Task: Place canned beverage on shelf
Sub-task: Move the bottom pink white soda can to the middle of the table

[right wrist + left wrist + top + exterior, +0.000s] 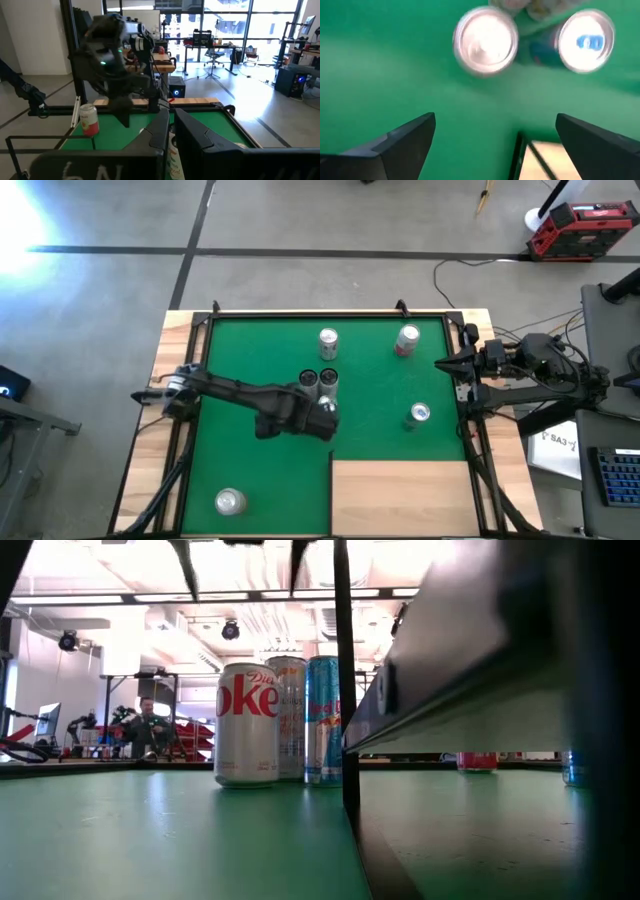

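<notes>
Two dark fingers (410,145) of the left gripper (318,412) fill the near edge of the left wrist view, spread wide apart with nothing between them, hanging over the green mat (260,340) just short of a pair of cans. In the high view that gripper sits mid-mat, right beside the cans and close to the far corner of the plywood shelf (400,498), which lies flat at the mat's near right corner and carries nothing.

Closest to the fingers are a silver Diet Coke can (247,724), its red lettering partly readable in the low view, and a blue can (323,720) standing near it; the blue one's print is too small to read. A third, paler can (288,716) stands just behind them. More cans stand scattered elsewhere on the mat.

A can like these is probably light, stiff if full, and smooth-sided, so it may slip or dent under a hard squeeze. Gripping across the middle of the round wall, upright, looks safest.

At the mat's right edge, the right gripper (445,363) waits with its jaws together.
</notes>
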Motion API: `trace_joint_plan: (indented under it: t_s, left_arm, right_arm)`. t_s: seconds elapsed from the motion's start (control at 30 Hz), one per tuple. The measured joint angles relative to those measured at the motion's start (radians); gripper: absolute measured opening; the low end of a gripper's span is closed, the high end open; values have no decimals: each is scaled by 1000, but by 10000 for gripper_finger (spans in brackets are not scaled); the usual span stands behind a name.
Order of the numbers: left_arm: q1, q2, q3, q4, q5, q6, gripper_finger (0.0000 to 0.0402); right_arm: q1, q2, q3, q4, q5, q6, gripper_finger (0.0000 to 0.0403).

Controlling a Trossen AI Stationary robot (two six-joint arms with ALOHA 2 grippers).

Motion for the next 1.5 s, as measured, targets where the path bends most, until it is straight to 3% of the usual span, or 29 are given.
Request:
trace_joint_plan:
  t_s: [0.17,0.33,0.57,0.7,1.17,1.5]
  left_arm:
    - [-85,-44,-56,-2,-6,-191,352]
    - [-157,-59,-113,-3,11,-296,269]
    - [-228,-59,-114,-2,88,-317,133]
    - [-275,-59,-114,-2,143,-402,99]
    - [-540,-73,-115,-2,167,-859,167]
    - [-604,-72,-115,-2,193,-1015,279]
  right_arm:
    - [0,0,0,0,0,0,22]
    - [0,0,0,0,0,0,22]
    - [0,0,0,0,0,0,22]
    - [0,0,0,0,0,0,22]
    - [0,0,0,0,0,0,22]
    - [0,0,0,0,0,0,22]
